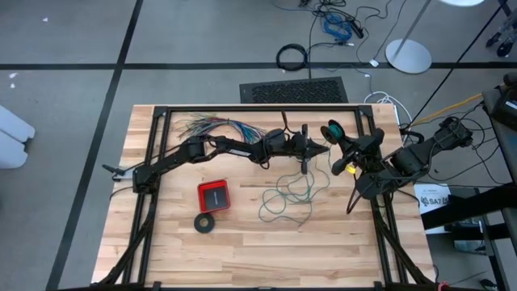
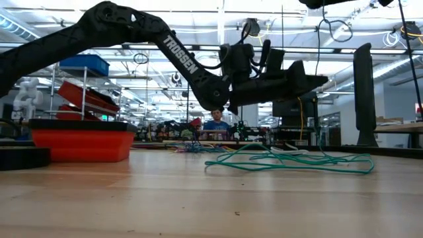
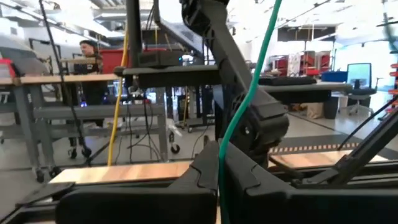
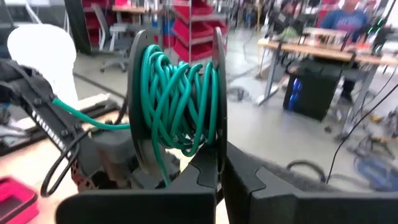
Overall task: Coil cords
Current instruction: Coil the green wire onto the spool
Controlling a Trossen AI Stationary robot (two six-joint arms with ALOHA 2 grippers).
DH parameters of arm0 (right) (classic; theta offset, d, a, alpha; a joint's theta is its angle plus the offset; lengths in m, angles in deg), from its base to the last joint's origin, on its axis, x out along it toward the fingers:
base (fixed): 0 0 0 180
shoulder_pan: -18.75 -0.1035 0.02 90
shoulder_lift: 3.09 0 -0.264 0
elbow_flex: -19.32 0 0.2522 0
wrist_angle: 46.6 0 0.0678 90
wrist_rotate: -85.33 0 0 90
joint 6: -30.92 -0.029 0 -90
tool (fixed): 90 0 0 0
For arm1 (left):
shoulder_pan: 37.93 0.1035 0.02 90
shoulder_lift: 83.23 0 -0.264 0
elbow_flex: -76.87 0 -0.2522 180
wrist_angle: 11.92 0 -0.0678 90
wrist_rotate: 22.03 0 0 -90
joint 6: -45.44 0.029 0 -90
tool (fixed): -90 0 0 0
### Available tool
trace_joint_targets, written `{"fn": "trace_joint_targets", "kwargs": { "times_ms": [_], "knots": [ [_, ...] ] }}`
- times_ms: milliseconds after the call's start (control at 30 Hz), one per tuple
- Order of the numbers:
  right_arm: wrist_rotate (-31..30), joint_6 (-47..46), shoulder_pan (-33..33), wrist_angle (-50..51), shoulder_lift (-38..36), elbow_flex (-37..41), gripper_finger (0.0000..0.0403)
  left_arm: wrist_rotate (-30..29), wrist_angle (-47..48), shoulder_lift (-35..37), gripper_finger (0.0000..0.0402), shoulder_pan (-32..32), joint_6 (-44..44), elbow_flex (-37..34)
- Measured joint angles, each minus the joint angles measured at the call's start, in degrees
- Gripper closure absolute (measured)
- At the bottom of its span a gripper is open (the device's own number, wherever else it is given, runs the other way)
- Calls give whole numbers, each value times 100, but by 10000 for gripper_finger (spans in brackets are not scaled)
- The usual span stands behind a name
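A grey floor (image 1: 73,89) crossed by dark lines fills the upper and left parts of the high view; a black mat (image 1: 293,90) lies at top centre, just above the wooden bench (image 1: 161,242); a white round lamp base (image 1: 408,55) stands at upper right, loose cables (image 1: 335,20) near it; in the low view, bright ceiling light strips (image 2: 198,46) run across the top; red and blue bins (image 2: 82,79) sit on shelves at left; a seated person (image 2: 216,122) shows at centre, far off.

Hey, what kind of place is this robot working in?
Probably a workshop or robotics lab: workbenches and red storage bins fill the room behind, and a person sits at a bench beyond the wooden table.
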Motion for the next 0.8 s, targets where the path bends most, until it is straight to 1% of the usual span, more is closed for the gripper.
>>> {"fn": "trace_joint_targets", "kwargs": {
  "times_ms": [67, 133, 300, 433, 533, 800],
  "knots": [
    [-289, 78, -107, -4, 0, 0, 403, -2, 149, 8, 398, 27, 2, 0],
    [-435, 157, -209, -51, -1, 0, 403, -42, 428, 11, 399, 54, 4, 0],
    [-399, 697, -536, -509, -15, 0, 403, -75, 1388, 11, 400, 204, -158, -4],
    [-380, 1325, -927, -998, -16, 0, 403, -81, 1657, 11, 400, 348, -597, -9],
    [-372, 1696, -1160, -1271, -45, 0, 403, -83, 1921, 11, 400, 389, -708, -9],
    [-622, 2604, -1559, -1846, -205, -2, 403, -365, 2482, 11, 401, 394, -694, -9]
  ]
}}
